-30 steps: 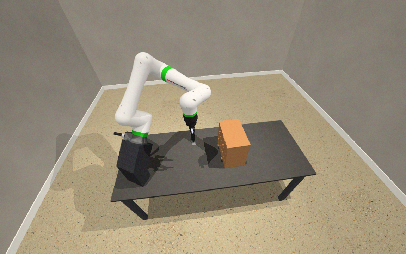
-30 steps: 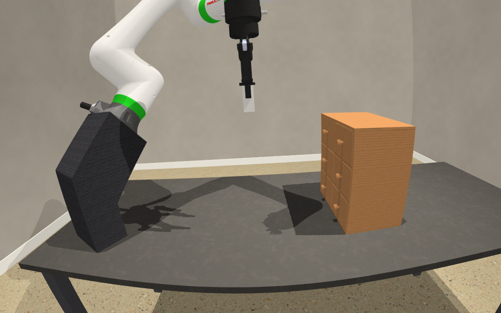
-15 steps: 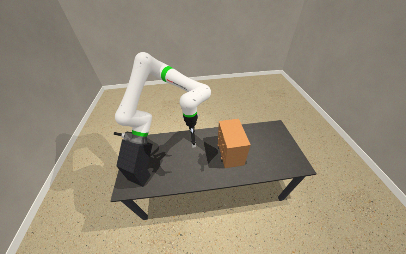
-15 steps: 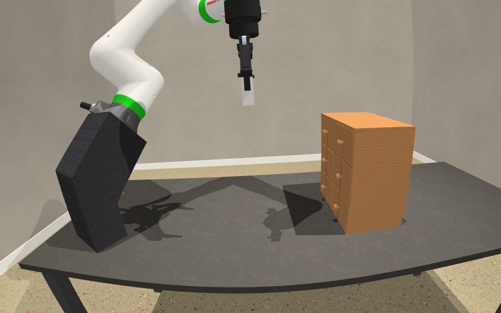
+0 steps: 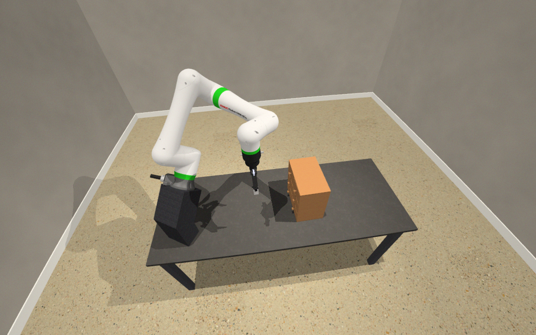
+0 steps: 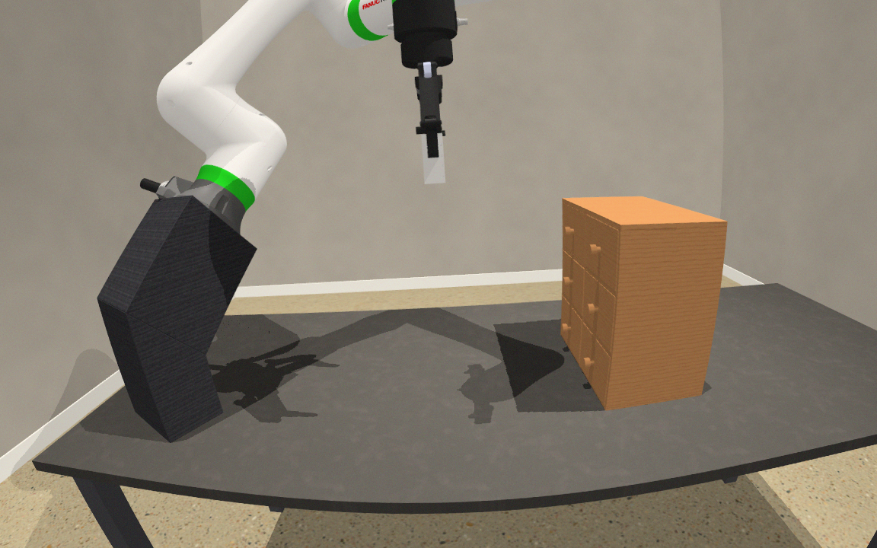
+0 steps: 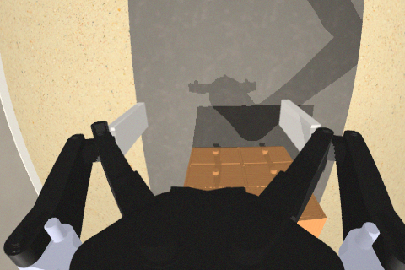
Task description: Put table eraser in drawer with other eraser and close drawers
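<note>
The small orange wooden chest (image 5: 313, 187) (image 6: 666, 313) (image 7: 243, 172) stands upright on the dark table (image 5: 370, 199) (image 6: 428, 450) (image 7: 169, 51). Its front has two columns of three drawers with round knobs, and every drawer looks pushed in. My gripper (image 5: 256, 191) (image 6: 434, 180) (image 7: 212, 113) is open and empty, pointing down, high above the table in front of the chest's drawer side. In the wrist view its pale fingertips stand wide apart. No eraser shows in any view; the insides of the drawers are hidden.
The arm's black pedestal (image 5: 177, 214) (image 6: 169, 320) stands at the table's left end. The arm reaches over the table from there. Shadows of the arm and the chest lie on the table between pedestal and chest.
</note>
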